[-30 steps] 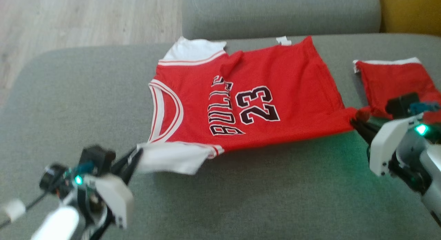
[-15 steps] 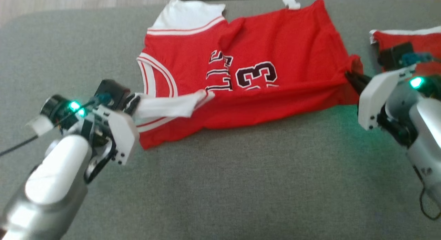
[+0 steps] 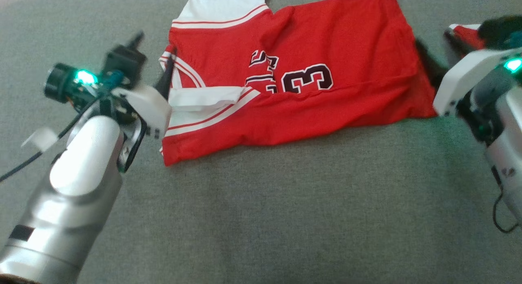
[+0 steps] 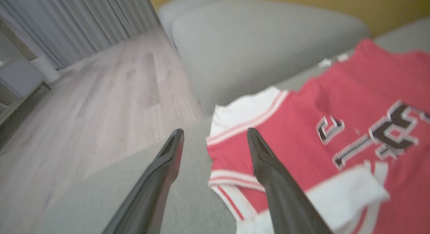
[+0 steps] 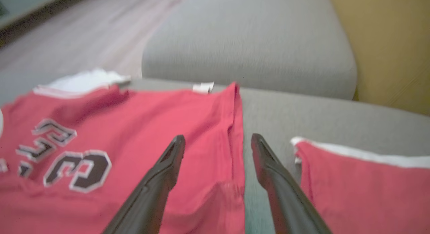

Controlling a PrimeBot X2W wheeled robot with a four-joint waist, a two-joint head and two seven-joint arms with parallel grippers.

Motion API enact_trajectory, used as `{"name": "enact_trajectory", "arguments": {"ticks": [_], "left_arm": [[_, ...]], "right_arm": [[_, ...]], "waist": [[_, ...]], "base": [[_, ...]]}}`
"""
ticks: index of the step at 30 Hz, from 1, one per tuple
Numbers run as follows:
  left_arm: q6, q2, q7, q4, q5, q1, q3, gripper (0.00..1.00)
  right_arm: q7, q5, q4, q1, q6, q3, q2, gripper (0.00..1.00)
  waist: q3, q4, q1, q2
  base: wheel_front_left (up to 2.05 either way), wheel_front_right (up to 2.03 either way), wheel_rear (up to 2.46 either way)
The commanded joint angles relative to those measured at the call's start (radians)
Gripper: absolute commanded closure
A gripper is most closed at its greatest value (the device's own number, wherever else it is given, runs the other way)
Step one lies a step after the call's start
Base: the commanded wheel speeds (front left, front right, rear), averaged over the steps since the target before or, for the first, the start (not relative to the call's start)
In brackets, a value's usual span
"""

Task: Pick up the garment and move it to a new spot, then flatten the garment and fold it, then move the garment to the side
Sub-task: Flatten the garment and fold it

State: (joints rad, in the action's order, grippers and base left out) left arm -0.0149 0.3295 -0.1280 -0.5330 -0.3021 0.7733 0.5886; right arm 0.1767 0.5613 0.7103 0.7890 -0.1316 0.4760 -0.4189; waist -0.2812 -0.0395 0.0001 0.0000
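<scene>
Both pairs of jaws stand wide apart, gripping nothing. The left gripper (image 4: 215, 131) hangs over the collar end of the red basketball jersey (image 3: 326, 51), at its 9 o'clock in the head view. The right gripper (image 5: 218, 136) straddles the hem edge at 3 o'clock. The jersey lies on the grey sofa seat (image 3: 285, 218), its near long edge folded over the print so only a black "3" and letter ends show. A white sleeve (image 3: 204, 98) lies on top. A second red garment (image 5: 356, 190) lies further out at 3 o'clock.
</scene>
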Motion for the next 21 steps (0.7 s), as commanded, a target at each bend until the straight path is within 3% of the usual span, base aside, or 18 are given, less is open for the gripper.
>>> {"name": "enact_trajectory", "arguments": {"ticks": [1,6,9,17,21], "left_arm": [[-0.027,0.016,0.053,0.028,-0.011,0.054,-0.065,0.00],[-0.112,-0.046,0.280,0.061,-0.083,0.004,-0.173,0.00],[-0.141,-0.081,0.359,0.101,-0.119,-0.056,-0.218,0.00],[-0.195,-0.149,0.389,0.278,-0.096,-0.291,-0.302,0.00],[-0.189,-0.183,0.389,0.316,-0.065,-0.424,-0.331,0.00]], "right_arm": [[-0.048,0.011,-0.030,0.030,0.001,-0.022,0.006,0.00],[-0.247,0.001,-0.063,0.015,0.001,-0.120,0.057,0.00],[-0.357,-0.026,-0.083,-0.030,0.001,-0.188,0.099,0.00],[-0.436,-0.202,-0.186,-0.259,0.001,-0.378,0.261,0.00],[-0.438,-0.301,-0.276,-0.392,0.001,-0.443,0.335,0.00]], "waist": [[0.010,0.002,-0.0001,0.0000],[0.053,0.008,-0.0001,0.0000],[0.085,0.010,-0.0001,0.0000],[0.153,0.020,-0.0001,0.0000],[0.178,0.032,-0.0001,0.0000]], "base": [[0.00,0.00,0.00],[0.00,0.00,0.00],[0.00,0.00,0.00],[0.00,0.00,0.00],[0.00,0.00,0.00]]}}
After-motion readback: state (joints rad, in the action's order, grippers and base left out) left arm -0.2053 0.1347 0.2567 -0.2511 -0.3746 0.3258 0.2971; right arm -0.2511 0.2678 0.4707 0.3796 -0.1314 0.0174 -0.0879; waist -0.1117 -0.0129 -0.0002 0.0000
